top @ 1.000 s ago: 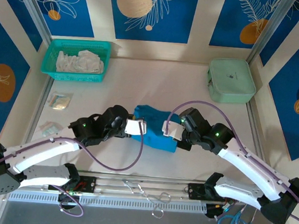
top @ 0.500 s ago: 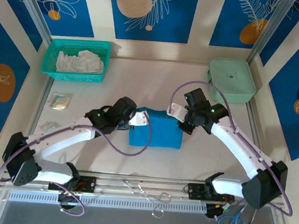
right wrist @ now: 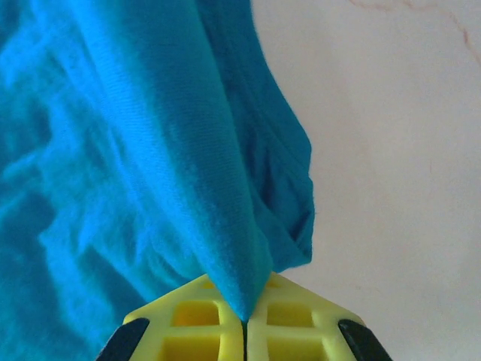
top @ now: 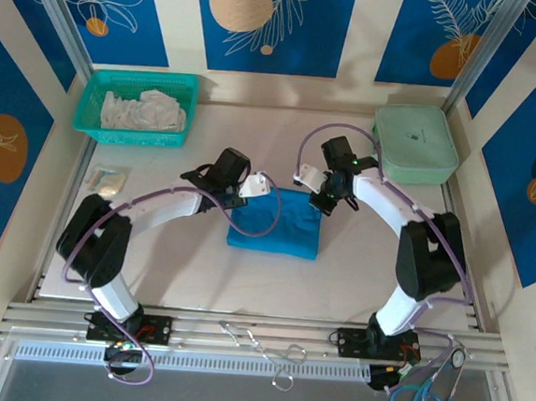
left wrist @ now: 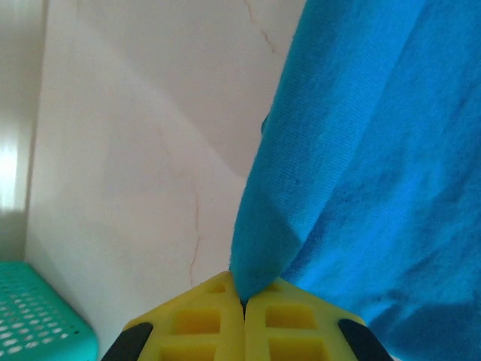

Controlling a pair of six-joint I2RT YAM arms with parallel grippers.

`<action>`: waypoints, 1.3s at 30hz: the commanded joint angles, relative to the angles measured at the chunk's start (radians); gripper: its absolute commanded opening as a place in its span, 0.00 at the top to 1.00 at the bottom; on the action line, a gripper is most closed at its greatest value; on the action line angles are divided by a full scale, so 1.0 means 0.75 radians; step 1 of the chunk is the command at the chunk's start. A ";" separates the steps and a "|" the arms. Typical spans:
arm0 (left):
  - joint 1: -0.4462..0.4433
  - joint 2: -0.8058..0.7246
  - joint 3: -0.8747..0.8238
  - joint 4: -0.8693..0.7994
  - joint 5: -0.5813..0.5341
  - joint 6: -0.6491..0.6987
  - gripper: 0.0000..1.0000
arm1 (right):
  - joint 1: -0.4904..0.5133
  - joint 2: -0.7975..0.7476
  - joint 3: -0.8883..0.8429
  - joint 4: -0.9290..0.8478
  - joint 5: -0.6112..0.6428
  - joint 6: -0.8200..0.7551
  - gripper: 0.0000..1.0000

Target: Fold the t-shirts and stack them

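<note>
- I see the t-shirt [top: 275, 225] centred on the table [top: 195, 283], left pincer [top: 262, 187] at its far-left corner, right pincer [top: 309, 178] far-right.
- Basket [top: 128, 136] far left, lidded box [top: 414, 144] far right.

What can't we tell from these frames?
- Top view: the left gripper and right gripper cover the far corners of the t-shirt, and its layers can't be counted.
- Left wrist view: t-shirt runs off the right and bottom edges.
- Right wrist view: t-shirt runs off the left and top edges.
- Top view: the white contents of the basket and the packets are too small to identify.
</note>
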 commanded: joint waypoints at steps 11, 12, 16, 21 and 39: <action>0.028 0.207 0.065 0.266 -0.019 -0.017 0.96 | -0.021 0.209 0.051 0.126 0.154 0.228 0.84; 0.028 0.203 0.064 0.277 -0.026 -0.019 0.81 | -0.021 0.207 0.055 0.133 0.163 0.243 0.76; 0.028 0.181 0.058 0.334 -0.075 -0.035 0.52 | -0.020 0.190 0.086 0.149 0.192 0.296 0.52; 0.033 0.111 0.064 0.374 -0.154 -0.089 0.31 | -0.042 0.133 0.172 0.098 0.190 0.384 0.45; 0.075 -0.771 0.015 -0.331 0.053 -0.881 0.01 | -0.594 -0.595 -0.053 -0.286 -0.796 1.284 0.48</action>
